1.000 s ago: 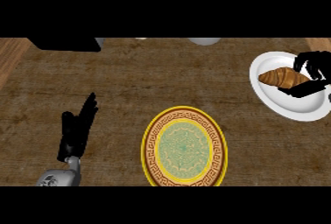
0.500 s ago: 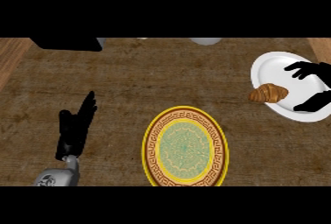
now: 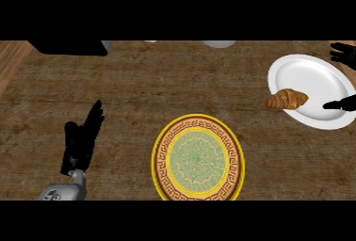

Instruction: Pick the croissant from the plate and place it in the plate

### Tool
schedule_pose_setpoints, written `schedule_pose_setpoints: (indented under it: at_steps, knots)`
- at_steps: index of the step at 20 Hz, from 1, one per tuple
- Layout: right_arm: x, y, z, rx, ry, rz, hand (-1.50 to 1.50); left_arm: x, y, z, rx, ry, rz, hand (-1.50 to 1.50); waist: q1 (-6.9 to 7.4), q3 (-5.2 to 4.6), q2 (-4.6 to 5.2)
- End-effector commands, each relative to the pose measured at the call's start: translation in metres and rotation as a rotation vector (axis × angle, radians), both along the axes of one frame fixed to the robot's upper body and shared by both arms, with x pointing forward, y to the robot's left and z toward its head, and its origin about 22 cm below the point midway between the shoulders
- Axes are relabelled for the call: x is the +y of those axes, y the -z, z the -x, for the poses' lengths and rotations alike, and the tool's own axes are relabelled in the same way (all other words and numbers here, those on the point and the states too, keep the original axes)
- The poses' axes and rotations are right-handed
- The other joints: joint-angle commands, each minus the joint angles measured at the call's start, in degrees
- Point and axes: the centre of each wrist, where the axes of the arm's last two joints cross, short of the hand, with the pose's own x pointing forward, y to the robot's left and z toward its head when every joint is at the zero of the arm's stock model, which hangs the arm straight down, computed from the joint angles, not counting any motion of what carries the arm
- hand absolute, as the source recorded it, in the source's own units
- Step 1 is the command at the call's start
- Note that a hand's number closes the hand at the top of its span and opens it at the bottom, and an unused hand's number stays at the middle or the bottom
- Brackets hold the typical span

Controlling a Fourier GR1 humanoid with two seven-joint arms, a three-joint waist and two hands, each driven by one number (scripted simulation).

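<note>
The right hand point(image 3: 343, 104) shows only at the view's right edge. Its fingers are spread wide at the right side of the white plate point(image 3: 306, 77) and hold nothing, so the croissant point(image 3: 287, 99) is not yet gripped. It lies apart from the fingers on that plate's left rim, nearly over the surface point(image 3: 139, 94), probably an awkward spot for a grasp coming from the right. The patterned plate point(image 3: 157, 157), yellow-rimmed, sits well apart at lower centre, most likely the goal. The left hand point(image 3: 82, 141) rests at the left, fingers straight, out of the way.
</note>
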Motion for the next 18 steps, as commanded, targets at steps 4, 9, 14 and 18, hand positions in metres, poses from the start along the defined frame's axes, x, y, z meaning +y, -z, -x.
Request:
schedule_pose_setpoints:
  at_steps: [4, 9, 14, 18]
  knots:
    - [-0.034, -0.003, 0.024, 0.01, -0.027, -0.208, -1.5, 0.001, 0.003, -0.002, -0.003, 0.015, -0.003, 0.0, 0.45, 0.04, 0.37]
    - [-0.029, 0.012, 0.028, -0.007, -0.076, -0.251, -1.5, 0.011, 0.0, 0.002, 0.005, 0.015, -0.002, 0.0, 0.76, 0.1, 0.13]
    - [-0.023, 0.022, 0.028, -0.021, -0.094, -0.255, -1.5, -0.007, 0.001, -0.009, 0.008, 0.015, 0.003, 0.0, 0.14, 0.06, 0.17]
    - [-0.028, 0.034, 0.039, -0.009, -0.079, -0.217, -1.5, -0.005, 0.004, 0.005, 0.0, 0.007, 0.005, 0.0, 0.08, -0.01, -0.25]
